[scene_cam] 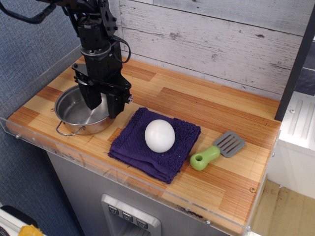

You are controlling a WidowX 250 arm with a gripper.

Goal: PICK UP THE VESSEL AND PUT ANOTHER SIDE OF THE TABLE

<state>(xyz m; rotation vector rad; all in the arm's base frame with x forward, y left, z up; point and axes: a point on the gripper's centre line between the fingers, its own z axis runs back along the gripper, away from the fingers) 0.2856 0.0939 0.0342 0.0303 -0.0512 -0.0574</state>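
Small, shiny steel vessel [84, 112] at the left end of the table [206, 105], close to the front acrylic rim and just left of the purple cloth [155, 145] bearing the white egg [159, 135]; likely light, rigid and thin-walled, with a slick polished skin prone to slipping under a loose pinch; best taken by the rim wall, pinched from inside and outside, rather than by the thin wire loop handles, too slender and too low for a sure hold; empty, so nothing to spill if tipped. Gripper [102, 103] poised low over the right-hand edge of the pot, jaws parted at a moderate width, one finger [93, 98] down inside the bowl, the other outside near the cloth, straddling the wall; not yet pinched, by the look of the gap; contact with the metal not certain from this angle. Green-handled spatula [216, 150] well apart at the right, clear of any route across.
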